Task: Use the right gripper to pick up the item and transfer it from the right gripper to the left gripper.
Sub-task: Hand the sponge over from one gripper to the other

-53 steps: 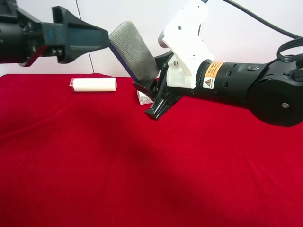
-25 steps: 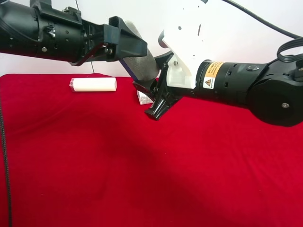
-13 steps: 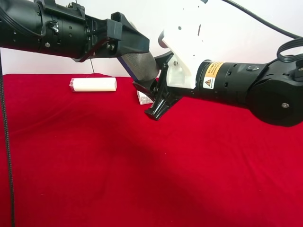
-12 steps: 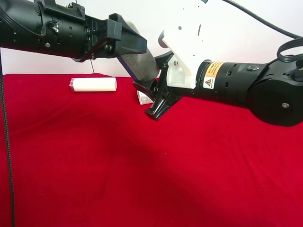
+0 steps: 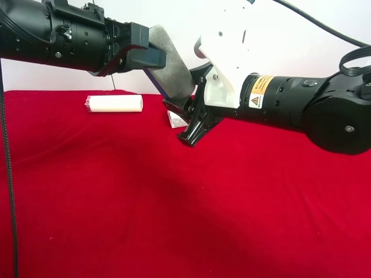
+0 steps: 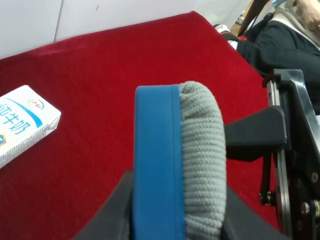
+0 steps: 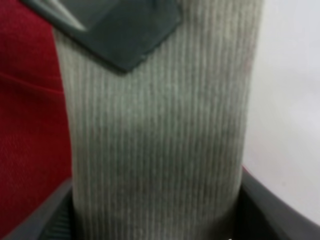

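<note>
Bright, even light from overhead. Exterior high view is sharp. A soft, broad shadow lies across the middle of the red tabletop (image 5: 145,191), and the white wall (image 5: 290,52) is slightly washed out. Right wrist view is blurred throughout, the eraser (image 7: 160,140) too close to focus. Left wrist view is crisp, no glare.

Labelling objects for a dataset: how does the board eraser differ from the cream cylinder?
The board eraser is flat, grey felt on a blue base; the cream cylinder is round. The board eraser hangs tilted in the air, clamped by the left end effector and right end effector; the cream cylinder lies untouched on the red cloth. Both are oblong.
</note>
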`<act>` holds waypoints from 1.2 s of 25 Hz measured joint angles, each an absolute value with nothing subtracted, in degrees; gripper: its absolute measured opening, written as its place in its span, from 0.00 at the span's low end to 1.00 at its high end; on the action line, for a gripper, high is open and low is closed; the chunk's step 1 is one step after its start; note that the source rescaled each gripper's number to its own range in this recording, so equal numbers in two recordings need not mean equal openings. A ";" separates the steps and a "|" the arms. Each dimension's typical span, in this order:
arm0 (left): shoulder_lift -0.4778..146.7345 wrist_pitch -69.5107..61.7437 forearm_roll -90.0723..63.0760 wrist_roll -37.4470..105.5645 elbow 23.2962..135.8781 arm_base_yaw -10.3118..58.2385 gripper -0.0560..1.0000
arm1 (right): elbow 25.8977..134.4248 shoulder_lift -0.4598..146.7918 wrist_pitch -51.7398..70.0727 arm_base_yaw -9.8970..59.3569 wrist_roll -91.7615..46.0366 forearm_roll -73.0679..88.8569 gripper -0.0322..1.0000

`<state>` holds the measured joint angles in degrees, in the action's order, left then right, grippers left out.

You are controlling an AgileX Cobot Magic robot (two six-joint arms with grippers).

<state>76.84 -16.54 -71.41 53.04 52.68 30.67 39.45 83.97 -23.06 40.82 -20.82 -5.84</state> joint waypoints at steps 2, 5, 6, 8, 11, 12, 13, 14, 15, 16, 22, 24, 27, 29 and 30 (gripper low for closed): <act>76.84 -16.54 -71.41 53.04 52.68 30.67 0.06 | 39.45 83.97 -23.06 40.82 -20.82 -5.84 0.07; 76.84 -16.54 -71.41 53.04 52.68 30.67 0.06 | 39.45 83.97 -23.06 40.82 -20.82 -5.84 0.07; 76.84 -16.54 -71.41 53.04 52.68 30.67 0.06 | 39.45 83.97 -23.06 40.82 -20.82 -5.84 0.07; 76.84 -16.58 -71.41 53.04 52.68 30.67 0.06 | 39.45 83.97 -23.06 40.82 -20.82 -5.84 0.07; 76.84 -16.58 -71.41 53.04 52.68 30.67 0.06 | 39.45 83.97 -23.06 40.82 -20.82 -5.84 0.07; 76.84 -16.58 -71.41 53.04 52.68 30.67 0.06 | 39.45 83.97 -23.06 40.82 -20.82 -5.84 0.07; 76.84 -16.58 -71.41 53.04 52.68 30.67 0.06 | 39.45 83.97 -23.06 40.82 -20.82 -5.84 0.07; 76.84 -16.58 -71.41 53.04 52.68 30.67 0.06 | 39.45 83.97 -23.06 40.82 -20.82 -5.84 0.07; 76.84 -16.58 -71.41 53.04 52.68 30.67 0.06 | 39.45 83.97 -23.06 40.82 -20.82 -5.84 0.07; 76.84 -16.58 -71.41 53.04 52.68 30.67 0.06 | 39.45 83.97 -23.06 40.82 -20.82 -5.84 0.07; 76.84 -16.58 -71.41 53.04 52.68 30.67 0.06 | 39.45 83.97 -23.06 40.82 -20.82 -5.84 0.07; 76.84 -16.58 -71.46 53.04 52.68 30.67 0.06 | 39.45 83.97 -23.06 40.82 -20.82 -5.84 0.07; 76.84 -16.58 -71.46 53.04 52.68 30.67 0.06 | 39.45 83.97 -23.06 40.82 -20.82 -5.84 0.07; 76.84 -16.58 -71.46 53.04 52.68 30.67 0.06 | 39.45 83.97 -23.06 40.82 -20.82 -5.84 0.07; 76.84 -16.58 -71.46 53.04 52.68 30.67 0.06 | 39.45 83.97 -23.06 40.82 -20.82 -5.84 0.07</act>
<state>76.84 -16.58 -71.46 53.04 52.68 30.67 39.45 83.97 -23.06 40.82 -20.82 -5.84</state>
